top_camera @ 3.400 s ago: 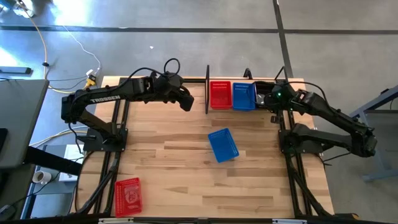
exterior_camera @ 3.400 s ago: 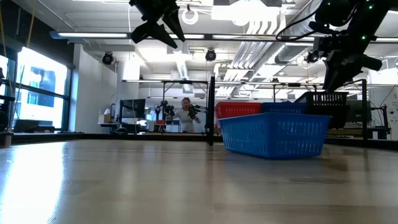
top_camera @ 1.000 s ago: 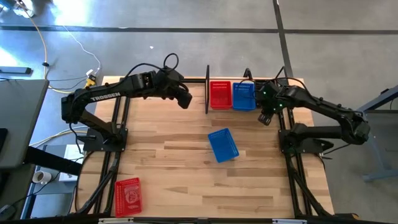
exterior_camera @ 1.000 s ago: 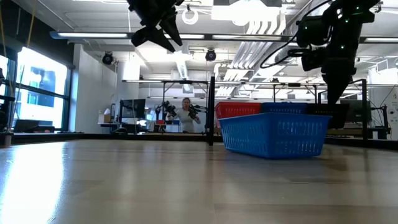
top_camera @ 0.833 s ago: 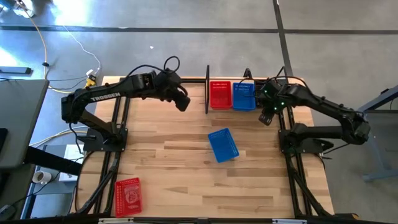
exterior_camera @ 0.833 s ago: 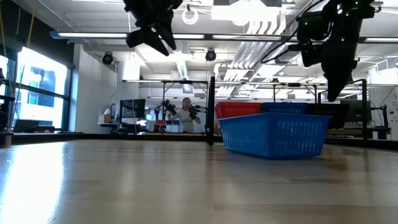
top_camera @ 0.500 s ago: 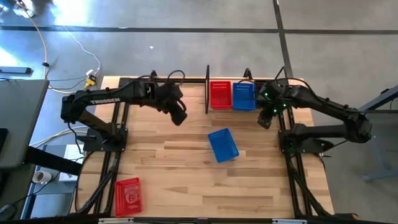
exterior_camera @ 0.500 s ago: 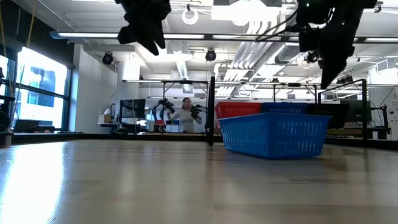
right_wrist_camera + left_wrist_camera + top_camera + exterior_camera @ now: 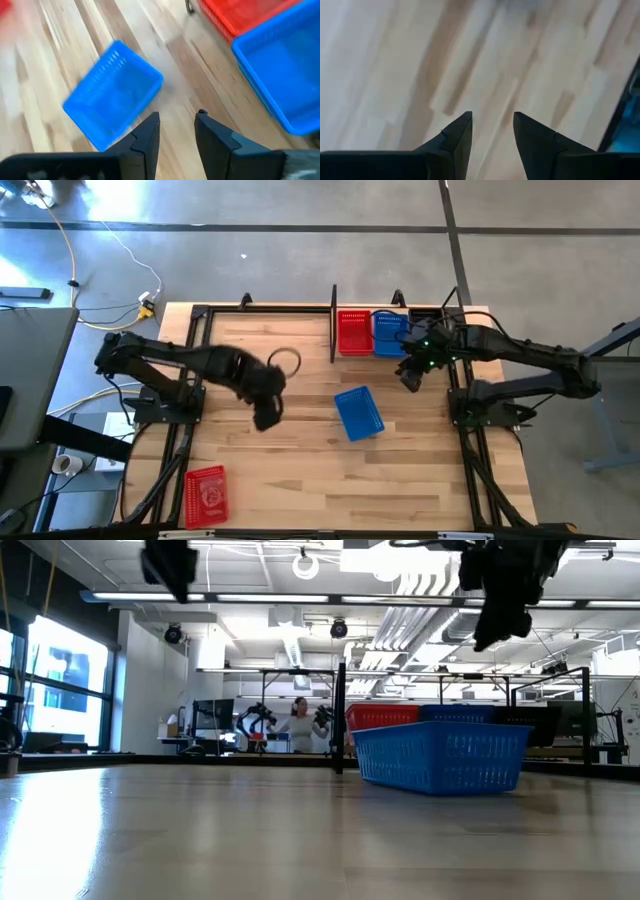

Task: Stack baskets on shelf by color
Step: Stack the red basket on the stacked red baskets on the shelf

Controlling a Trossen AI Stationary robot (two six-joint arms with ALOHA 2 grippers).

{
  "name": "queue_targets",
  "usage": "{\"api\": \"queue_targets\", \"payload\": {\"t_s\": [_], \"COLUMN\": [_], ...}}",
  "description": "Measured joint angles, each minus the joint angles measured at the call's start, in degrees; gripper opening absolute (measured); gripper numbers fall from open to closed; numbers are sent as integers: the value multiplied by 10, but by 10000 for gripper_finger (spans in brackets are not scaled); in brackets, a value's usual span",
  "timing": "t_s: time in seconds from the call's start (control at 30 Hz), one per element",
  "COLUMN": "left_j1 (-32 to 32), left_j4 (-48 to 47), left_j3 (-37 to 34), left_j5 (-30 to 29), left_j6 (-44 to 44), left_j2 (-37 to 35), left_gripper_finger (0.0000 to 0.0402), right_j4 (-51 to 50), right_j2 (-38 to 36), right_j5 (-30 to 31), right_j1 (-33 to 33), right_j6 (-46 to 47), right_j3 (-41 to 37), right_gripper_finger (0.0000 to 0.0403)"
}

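Loose blue basket [image 9: 358,412] lies mid-worktop [image 9: 300,470], mouth up, long axis running roughly front to back with a slight tilt, far end leaning toward the left arm's side. Low view shows the same basket broadside and hiding most of the shelf [image 9: 340,715] behind it.

On the shelf at the far edge: red basket [image 9: 353,332] and a second blue basket [image 9: 392,332] side by side, touching, long axes front to back. A black basket may sit beside them — high view too dark there to say.

Another red basket [image 9: 206,495] sits at the near left corner, long axis front to back; seen in the high view, and its edge in the right wrist view.

Left claw [image 9: 265,418] over bare worktop left of the loose basket — fingers parted narrowly, nothing between them. Right claw [image 9: 409,377] just in front of the shelf, also narrowly parted and empty; its wrist view takes in the loose basket and both shelved ones.
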Motion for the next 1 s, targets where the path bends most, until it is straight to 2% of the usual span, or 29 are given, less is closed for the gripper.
{"api": "queue_targets", "payload": {"t_s": [0.17,0.27,0.63,1.0], "left_j1": [-107,-175,-389,-537], "left_j4": [-39,-60,-102,-115], "left_j3": [0,0,0,0], "left_j5": [11,7,-35,-51], "left_j6": [-54,-122,-479,-794], "left_j2": [0,0,0,7], "left_gripper_finger": [133,133,133,133], "right_j4": [53,85,153,187], "right_j2": [0,1,2,2], "right_j5": [28,45,107,150], "right_j1": [37,58,143,203], "right_j6": [67,89,165,191], "right_j3": [0,0,0,0], "right_gripper_finger": [108,108,108,108]}}
